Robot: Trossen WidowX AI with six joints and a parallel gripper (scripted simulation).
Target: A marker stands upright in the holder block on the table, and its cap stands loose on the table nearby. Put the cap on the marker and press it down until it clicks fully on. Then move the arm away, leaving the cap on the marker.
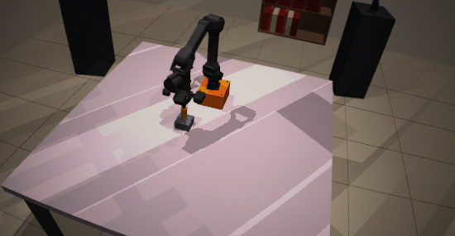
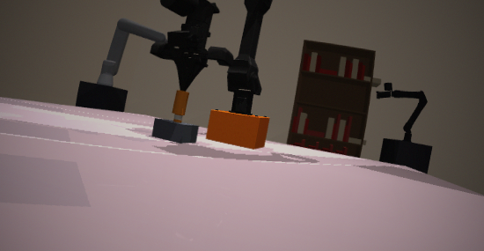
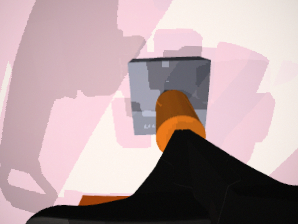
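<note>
Orange cap [image 2: 180, 103] sits atop the marker, upright in grey holder block [image 2: 175, 130] w/ a pale sliver showing below. Gripper [image 2: 187, 84] clenched on nothing — tips meet at cap's top.

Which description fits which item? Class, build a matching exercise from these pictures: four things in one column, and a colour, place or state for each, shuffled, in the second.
Things:
1. gripper
2. cap
3. holder block
4. arm base

Descriptions:
A. grey, low, lying on the table
B. shut, fingertips together, pointing down just above the cap
C. orange box that the arm stands on
D. orange sleeve sitting on the upright marker

Pairs: 1-B, 2-D, 3-A, 4-C
</note>
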